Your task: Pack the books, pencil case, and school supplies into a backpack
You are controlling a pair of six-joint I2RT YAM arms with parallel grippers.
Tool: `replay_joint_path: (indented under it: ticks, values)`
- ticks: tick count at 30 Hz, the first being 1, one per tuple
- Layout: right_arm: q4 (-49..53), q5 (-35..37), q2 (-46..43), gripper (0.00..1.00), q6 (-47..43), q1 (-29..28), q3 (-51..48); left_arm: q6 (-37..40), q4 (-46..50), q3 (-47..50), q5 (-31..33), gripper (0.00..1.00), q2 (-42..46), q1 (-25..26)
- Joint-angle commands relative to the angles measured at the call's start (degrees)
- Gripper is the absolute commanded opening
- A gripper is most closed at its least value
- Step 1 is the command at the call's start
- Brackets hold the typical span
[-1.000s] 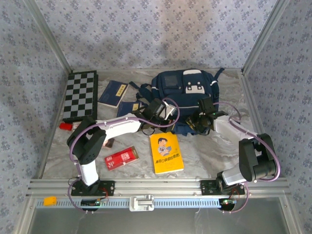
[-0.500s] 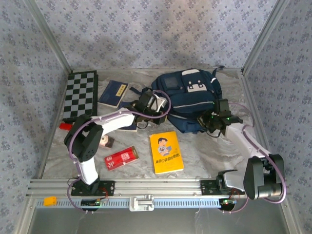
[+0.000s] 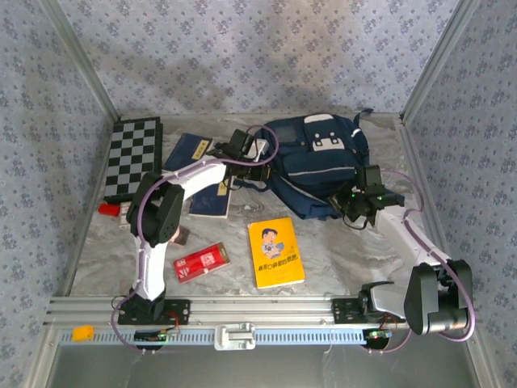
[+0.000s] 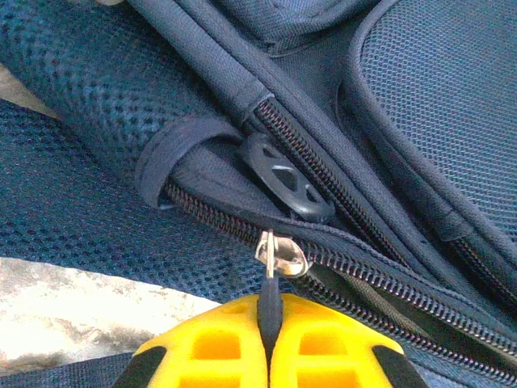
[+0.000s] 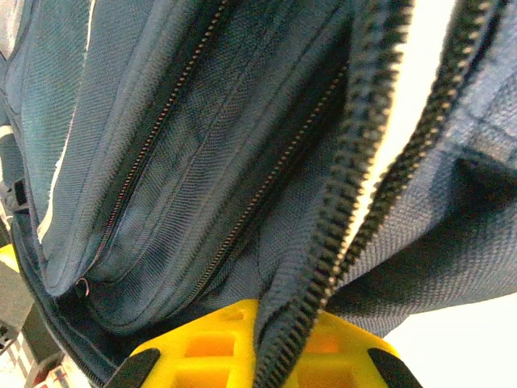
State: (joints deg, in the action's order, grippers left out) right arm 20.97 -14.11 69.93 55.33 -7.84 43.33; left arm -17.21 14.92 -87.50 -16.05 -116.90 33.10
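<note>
Since a second ago the left arm has reached farther back, the right hand has slid out to the right, and the bag has turned a little with them. The big navy blue fabric backpack (image 3: 315, 166) with white patches lies at the back of the pale marbled desk (image 3: 347, 259). Left of it lies the black-and-white chequered board (image 3: 132, 155). Two thin navy blue books (image 3: 191, 152) (image 3: 210, 198) lie between board and backpack. The bright yellow book (image 3: 275, 252) with a cartoon child lies in front of the backpack, and the flat red pencil case (image 3: 200, 261) is just left of that book. The right hand (image 5: 279, 331) is clenched on the backpack's open zip edge (image 5: 347, 178). The left hand (image 4: 269, 323) is pinching the dark zip tab (image 4: 271, 293) that hangs from a small silver slider (image 4: 280, 257).
</note>
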Motion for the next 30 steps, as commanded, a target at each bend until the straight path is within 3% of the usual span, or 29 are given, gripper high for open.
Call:
replay_joint_path:
  ticks: [1,3,4,6,9,14,16,20,25,30]
  values:
    - [-5.21,3.09,2.06,0.00,1.66,-2.78,2.49,-0.76,-0.49,-3.72,0.90,0.00,-0.30,-0.87]
    - [-6.46,4.27,4.86,0.00,1.21,-4.26,4.25,-1.10,1.28,-4.98,1.33,0.04,-1.00,-1.02]
    - [-6.59,3.33,6.64,0.00,1.25,-4.40,5.25,-1.16,1.87,-5.04,0.79,0.18,-0.83,-1.16]
    - [-7.93,0.23,8.85,0.00,0.83,-4.47,5.96,-0.27,1.72,-3.53,-1.34,0.32,0.58,-1.05]
    - [-8.40,-1.06,9.29,0.18,-0.67,-4.82,5.58,-0.17,2.20,-0.14,-1.74,0.40,4.20,-1.02]
    - [-2.97,-3.53,5.34,0.44,-6.81,-5.04,4.57,-5.34,2.98,8.86,-3.19,0.43,12.77,-0.95]
    - [2.38,-3.33,2.65,0.56,-10.81,-5.53,4.43,-10.42,1.87,14.70,-2.43,0.45,16.99,-0.47]
    - [11.81,-2.48,-2.54,0.71,-16.92,-7.23,3.44,-19.96,-1.62,25.97,-2.90,0.48,24.06,1.65]
    - [16.74,-3.57,-7.49,0.81,-17.98,-12.50,-0.71,-27.57,-0.05,33.41,0.58,0.48,29.90,8.15]
    - [14.03,-3.31,-7.96,0.80,-16.27,-21.00,-5.25,-33.29,-3.00,39.83,4.44,0.49,34.23,14.19]
